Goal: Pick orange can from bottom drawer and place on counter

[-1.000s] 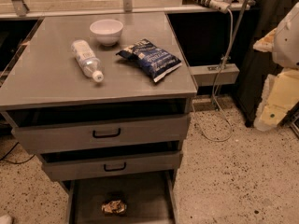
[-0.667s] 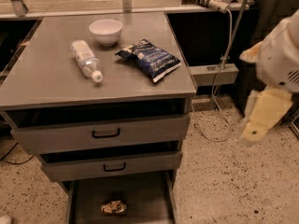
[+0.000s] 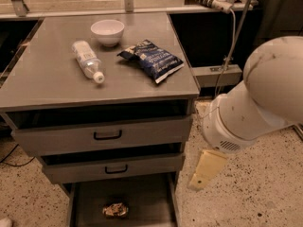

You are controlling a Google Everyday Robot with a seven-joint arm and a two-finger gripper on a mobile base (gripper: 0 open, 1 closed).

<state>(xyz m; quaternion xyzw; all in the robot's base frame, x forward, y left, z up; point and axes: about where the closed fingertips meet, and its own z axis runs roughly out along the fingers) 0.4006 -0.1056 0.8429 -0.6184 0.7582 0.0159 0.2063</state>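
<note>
The orange can (image 3: 115, 210), small, crumpled and shiny, lies on the dark floor of the open bottom drawer (image 3: 147, 200) at the foot of the cabinet. The gray counter (image 3: 47, 82) is the cabinet's top. My white arm (image 3: 258, 103) comes in from the right, beside the cabinet. The cream-colored gripper (image 3: 207, 169) hangs below it, right of the lower drawer fronts, above and to the right of the can and apart from it. It holds nothing that I can see.
On the counter lie a clear plastic bottle (image 3: 87, 60), a white bowl (image 3: 107, 31) and a blue chip bag (image 3: 151, 59). Two gray drawer fronts with black handles (image 3: 107, 135) sit above the bottom drawer. Cables and a power strip (image 3: 220, 1) hang at the back right. The floor is speckled.
My arm has swung left and down from the right edge toward the cabinet's right side. The gripper is now lower, near the drawers. The can has not moved.
</note>
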